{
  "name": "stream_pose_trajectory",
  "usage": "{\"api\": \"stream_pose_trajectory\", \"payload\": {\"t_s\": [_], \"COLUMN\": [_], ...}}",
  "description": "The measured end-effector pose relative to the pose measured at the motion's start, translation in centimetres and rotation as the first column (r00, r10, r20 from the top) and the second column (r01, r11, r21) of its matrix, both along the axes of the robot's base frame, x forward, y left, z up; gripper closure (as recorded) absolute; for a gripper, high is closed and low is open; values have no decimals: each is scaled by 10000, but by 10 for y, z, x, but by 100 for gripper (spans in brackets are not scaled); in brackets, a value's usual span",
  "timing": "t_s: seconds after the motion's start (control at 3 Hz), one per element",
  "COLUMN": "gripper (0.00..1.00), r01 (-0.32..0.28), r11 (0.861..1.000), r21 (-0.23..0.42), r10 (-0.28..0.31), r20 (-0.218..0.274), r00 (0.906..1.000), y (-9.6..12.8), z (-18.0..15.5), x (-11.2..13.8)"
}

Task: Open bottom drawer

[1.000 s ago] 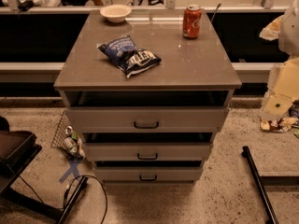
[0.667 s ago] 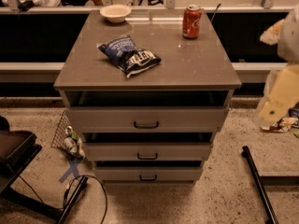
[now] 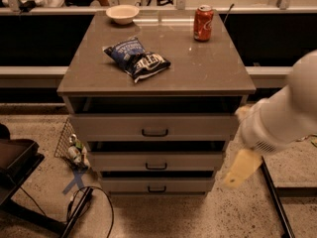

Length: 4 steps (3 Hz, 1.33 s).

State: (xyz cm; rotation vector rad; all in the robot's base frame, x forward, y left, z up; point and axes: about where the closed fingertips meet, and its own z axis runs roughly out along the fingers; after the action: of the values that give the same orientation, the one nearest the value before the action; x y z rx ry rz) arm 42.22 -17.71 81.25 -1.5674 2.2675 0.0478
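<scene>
The grey cabinet (image 3: 156, 73) stands in the middle of the camera view with three drawers. The bottom drawer (image 3: 156, 185) is the lowest, with a low wide grey front and a small black bar handle (image 3: 156, 189). It sits set back under the middle drawer (image 3: 156, 161). My white arm (image 3: 285, 113) reaches in from the right. My gripper (image 3: 237, 170) hangs at the arm's end, just right of the cabinet at about the height of the middle and bottom drawers, apart from the handle.
On the cabinet top lie a blue chip bag (image 3: 136, 58), a red soda can (image 3: 203, 23) and a white bowl (image 3: 122, 13). A wire basket (image 3: 72, 145) with items stands left of the cabinet. Black cables (image 3: 84, 207) and a black bar (image 3: 275, 197) lie on the floor.
My arm has swung in from the right edge toward the cabinet, and the gripper has come down beside the lower drawers. The drawers have not moved.
</scene>
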Motion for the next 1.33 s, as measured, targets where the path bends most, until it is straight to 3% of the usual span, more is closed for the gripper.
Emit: {"api": "stream_pose_trajectory", "payload": {"t_s": [0.33, 0.67, 1.0, 1.33], "gripper": [0, 0, 0, 0], "r01": [-244, -378, -303, -137], "r11": [9990, 9972, 9981, 9993], "r21": [-374, -647, -531, -337], "r10": [236, 380, 353, 194], "r20": [-204, 28, 962, 1769], "r00": [9995, 9993, 9947, 9840], "y": [23, 48, 70, 77], "z": [-86, -158, -191, -182], "x": [10, 32, 66, 86]}}
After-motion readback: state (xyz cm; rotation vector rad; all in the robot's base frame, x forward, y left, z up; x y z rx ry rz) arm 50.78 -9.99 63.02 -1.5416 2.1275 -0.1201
